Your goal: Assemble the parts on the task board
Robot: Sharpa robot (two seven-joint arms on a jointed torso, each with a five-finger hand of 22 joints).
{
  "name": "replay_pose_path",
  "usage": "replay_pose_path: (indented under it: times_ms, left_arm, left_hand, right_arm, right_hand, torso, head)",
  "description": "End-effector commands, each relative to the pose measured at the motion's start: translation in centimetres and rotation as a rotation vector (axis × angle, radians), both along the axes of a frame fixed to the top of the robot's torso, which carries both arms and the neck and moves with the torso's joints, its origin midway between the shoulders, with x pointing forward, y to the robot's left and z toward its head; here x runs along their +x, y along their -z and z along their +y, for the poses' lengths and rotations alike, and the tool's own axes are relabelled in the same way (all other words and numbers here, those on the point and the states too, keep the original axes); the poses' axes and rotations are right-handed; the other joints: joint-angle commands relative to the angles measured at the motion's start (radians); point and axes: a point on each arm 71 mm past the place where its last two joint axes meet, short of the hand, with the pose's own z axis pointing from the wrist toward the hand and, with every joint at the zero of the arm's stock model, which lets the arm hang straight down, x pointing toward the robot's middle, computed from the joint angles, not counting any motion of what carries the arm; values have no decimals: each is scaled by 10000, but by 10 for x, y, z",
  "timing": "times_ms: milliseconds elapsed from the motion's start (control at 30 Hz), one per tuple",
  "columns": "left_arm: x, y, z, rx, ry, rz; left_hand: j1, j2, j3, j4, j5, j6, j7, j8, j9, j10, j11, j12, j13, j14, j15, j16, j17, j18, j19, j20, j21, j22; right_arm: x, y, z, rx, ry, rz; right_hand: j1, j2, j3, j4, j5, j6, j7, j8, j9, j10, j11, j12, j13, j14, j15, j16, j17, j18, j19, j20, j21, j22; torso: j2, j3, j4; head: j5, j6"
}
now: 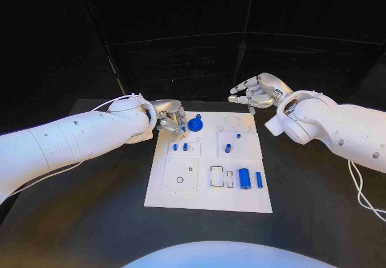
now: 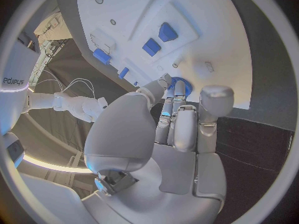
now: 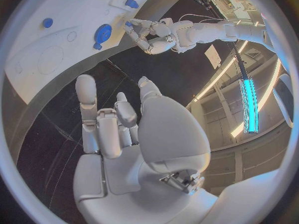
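The white task board [image 1: 209, 192] lies in the middle of the black table. A round blue gear-like part [image 1: 196, 123] sits at its far left corner. My left hand [image 1: 171, 120] is low beside that part, its fingertips [image 2: 179, 88] and thumb pinching a small blue piece. From the right wrist view a small gap shows between the left hand [image 3: 149, 35] and the gear [image 3: 102, 35]. My right hand [image 1: 259, 90] hovers past the board's far right corner, fingers apart and holding nothing. A thick blue cylinder [image 1: 244, 178] and a slim one [image 1: 259, 179] lie at the near right.
Small blue pieces [image 1: 180, 147] stand in the left middle square, and another [image 1: 227, 148] in the right one. A black ring [image 1: 179, 180] lies at the near left. Bare black table surrounds the board on all sides.
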Motion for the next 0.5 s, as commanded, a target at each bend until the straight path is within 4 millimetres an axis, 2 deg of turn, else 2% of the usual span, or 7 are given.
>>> replay_pose_path:
  times_ms: [33, 200, 500]
  left_arm:
    - [1, 3, 0, 103, -7, 323]
    - [2, 6, -1, 183, -30, 439]
    - [1, 12, -2, 316, 1, 679]
  left_hand:
    - [-15, -100, 34, -13, -45, 54, -13, -61, -10, 82, 0, -60, -5, 270, 8, 58, -2, -158, 5, -52, 36, 11]
    - [-15, -100, 34, -13, -45, 54, -13, -61, -10, 82, 0, -60, -5, 270, 8, 58, -2, -158, 5, -52, 36, 11]
    - [-20, -104, 33, -12, -44, 55, -13, -65, -10, 85, 0, -67, -5, 269, 9, 58, -4, -157, 4, -51, 34, 9]
  right_arm:
    - [0, -1, 1, 31, -71, -10]
    - [0, -1, 1, 33, -80, -7]
    - [0, -1, 1, 29, -71, -2]
  right_hand:
    - [-5, 95, -60, 10, 49, -68, -6, 51, -8, -43, 5, -23, -7, 453, -59, -46, -2, 118, -38, -8, -57, -6]
    - [-5, 95, -60, 10, 49, -68, -6, 51, -8, -43, 5, -23, -7, 453, -59, -46, -2, 118, -38, -8, -57, -6]
    - [-5, 95, -60, 10, 49, -68, -6, 51, -8, -43, 5, -23, -7, 453, -59, -46, -2, 118, -38, -8, -57, -6]
  torso:
    - [1, 4, -5]
    - [1, 13, -9]
    - [-1, 7, -18]
  head:
    - [-14, -5]
    - [11, -30]
    - [23, -58]
